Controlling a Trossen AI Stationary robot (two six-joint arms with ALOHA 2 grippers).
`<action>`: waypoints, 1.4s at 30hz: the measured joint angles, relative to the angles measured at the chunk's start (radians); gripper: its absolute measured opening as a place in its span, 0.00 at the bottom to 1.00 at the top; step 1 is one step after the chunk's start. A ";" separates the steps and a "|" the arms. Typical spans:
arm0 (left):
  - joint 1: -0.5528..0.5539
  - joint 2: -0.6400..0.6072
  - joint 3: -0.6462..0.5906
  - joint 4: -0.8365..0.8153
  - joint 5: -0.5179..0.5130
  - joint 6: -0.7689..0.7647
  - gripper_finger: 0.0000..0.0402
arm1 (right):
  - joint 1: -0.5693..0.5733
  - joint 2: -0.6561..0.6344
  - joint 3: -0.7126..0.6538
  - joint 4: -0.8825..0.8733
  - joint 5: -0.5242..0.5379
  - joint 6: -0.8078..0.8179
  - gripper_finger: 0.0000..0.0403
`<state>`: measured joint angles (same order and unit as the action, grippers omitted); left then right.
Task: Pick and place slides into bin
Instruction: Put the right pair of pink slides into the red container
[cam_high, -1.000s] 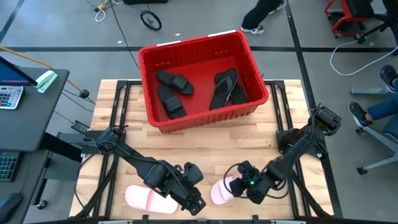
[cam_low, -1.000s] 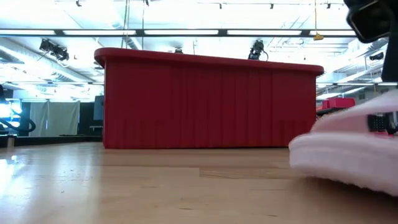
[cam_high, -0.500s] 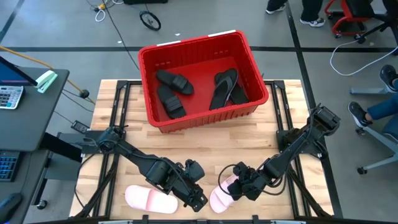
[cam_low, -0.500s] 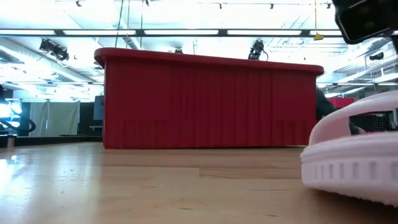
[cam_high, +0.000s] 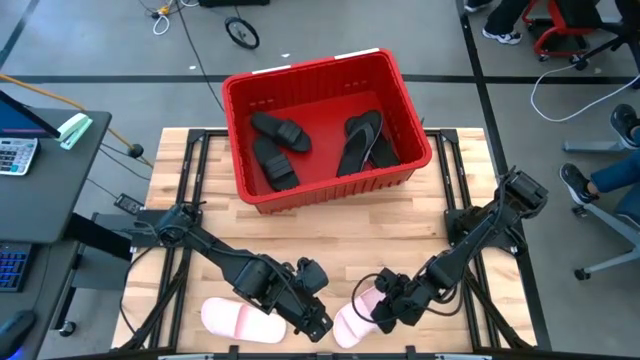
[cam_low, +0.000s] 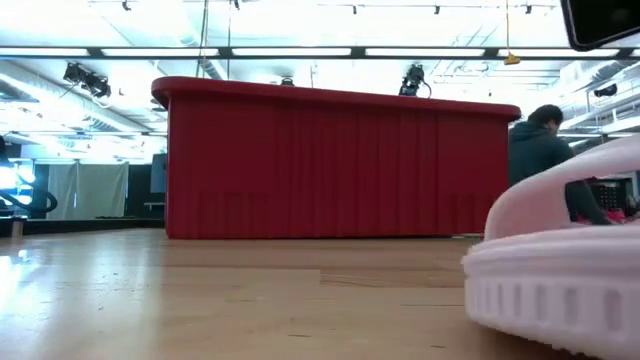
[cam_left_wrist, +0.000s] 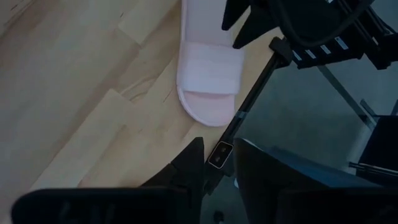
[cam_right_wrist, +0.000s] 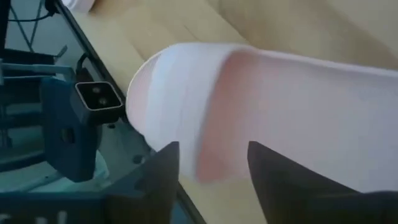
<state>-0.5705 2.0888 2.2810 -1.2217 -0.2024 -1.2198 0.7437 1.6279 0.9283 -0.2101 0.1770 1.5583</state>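
Near edge of the table (cam_high: 200, 150), high view. My right gripper (cam_high: 383, 312) is down at about 5 o'clock from the table's middle, right at one pale pink slide (cam_high: 352, 318). In my right wrist view that slide (cam_right_wrist: 280, 118) fills most of the picture, and my two fingers (cam_right_wrist: 161, 174) stand parted in front of it, both at its near long edge, one by the strap and one by the open footbed. They are not closed on it; whether either one touches the foam I cannot tell.

My left gripper (cam_high: 312, 322) sits at about 6 o'clock, just beside the same slide. From the left wrist view, the slide (cam_left_wrist: 208, 74) lies flat on the wood, strap up, and my fingers (cam_left_wrist: 193, 163) are a little apart with nothing between them.

Second pale pink slide (cam_high: 238, 320) lies at about 7 o'clock, close to the near edge, just beside my left forearm.

The bin (cam_high: 240, 95) stands at 12 o'clock, at the far edge. Inside: two black slides (cam_high: 278, 130) (cam_high: 274, 165) on its 9 o'clock side, and a pair of black slides (cam_high: 362, 140) leaning together on its 3 o'clock side.

Low view: the bin's red wall (cam_low: 340, 165) across the middle, the pink slide (cam_low: 560, 270) large at the 3 o'clock edge. A person (cam_low: 540, 150) shows in the room behind.
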 joint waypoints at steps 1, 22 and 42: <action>0.000 0.000 0.000 0.000 0.000 -0.002 0.22 | 0.001 0.000 0.000 -0.002 0.003 -0.007 0.50; 0.000 0.000 0.000 0.000 0.000 -0.025 0.20 | 0.009 0.138 0.000 0.217 0.033 -0.028 0.42; 0.003 -0.002 0.023 0.003 -0.002 -0.190 0.12 | -0.080 -0.204 0.000 0.216 0.070 -0.312 0.03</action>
<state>-0.5677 2.0869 2.3044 -1.2190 -0.2045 -1.4097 0.6641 1.4239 0.9283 0.0056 0.2473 1.2466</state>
